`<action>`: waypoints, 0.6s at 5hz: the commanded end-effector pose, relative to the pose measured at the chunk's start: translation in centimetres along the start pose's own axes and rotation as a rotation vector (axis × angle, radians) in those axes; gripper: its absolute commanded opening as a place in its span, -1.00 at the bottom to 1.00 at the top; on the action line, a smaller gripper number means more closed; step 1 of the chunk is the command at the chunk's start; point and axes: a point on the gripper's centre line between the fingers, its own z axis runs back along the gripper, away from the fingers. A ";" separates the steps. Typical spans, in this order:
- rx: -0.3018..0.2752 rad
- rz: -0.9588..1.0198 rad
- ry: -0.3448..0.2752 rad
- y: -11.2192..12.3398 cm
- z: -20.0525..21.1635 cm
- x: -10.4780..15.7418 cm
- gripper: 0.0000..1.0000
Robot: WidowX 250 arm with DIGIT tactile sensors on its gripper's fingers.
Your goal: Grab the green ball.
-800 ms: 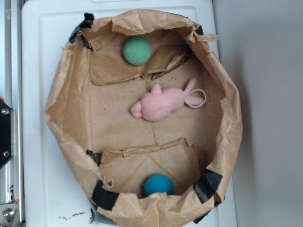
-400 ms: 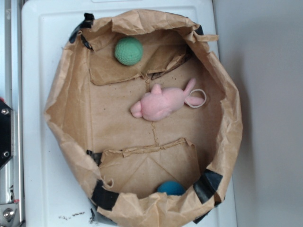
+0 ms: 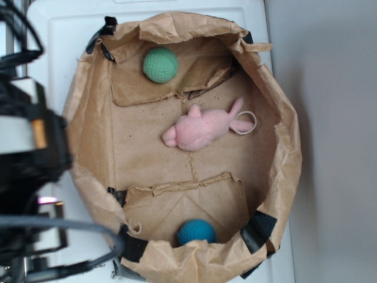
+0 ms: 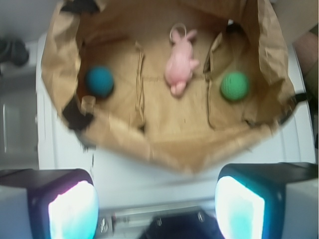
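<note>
While the gripper (image 4: 157, 199) hangs outside the paper bag (image 3: 283, 177), its two fingers (image 4: 70, 204) stand wide apart with nothing between them — a stance that suits an approach rather than a hold. In the exterior view only the arm (image 3: 29, 153) shows, dark and blurred at the left edge of the white counter (image 3: 59, 35), just beside the bag's left wall.

The bag lies open with its rim rolled down, so its floor works as a shallow pen that keeps the loose things from rolling off. On that floor the green ball (image 3: 160, 64) rests in the far left corner, close against the folded flap and the bag's upper wall; in the wrist view it sits at right (image 4: 235, 85). The pink plush toy (image 3: 203, 128) lies near the middle, well apart from the ball. The teal ball (image 3: 196, 232) sits at the near edge, by the black tape (image 3: 256, 231).

The grab has not begun, I judge: the gripper must first clear the rim.
</note>
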 end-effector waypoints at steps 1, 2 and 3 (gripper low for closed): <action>0.033 0.289 -0.060 0.9 -3.2 3.8 1.00; 0.043 0.399 -0.092 1.3 -5.3 4.9 1.00; 0.023 0.566 -0.091 2.1 -6.6 5.6 1.00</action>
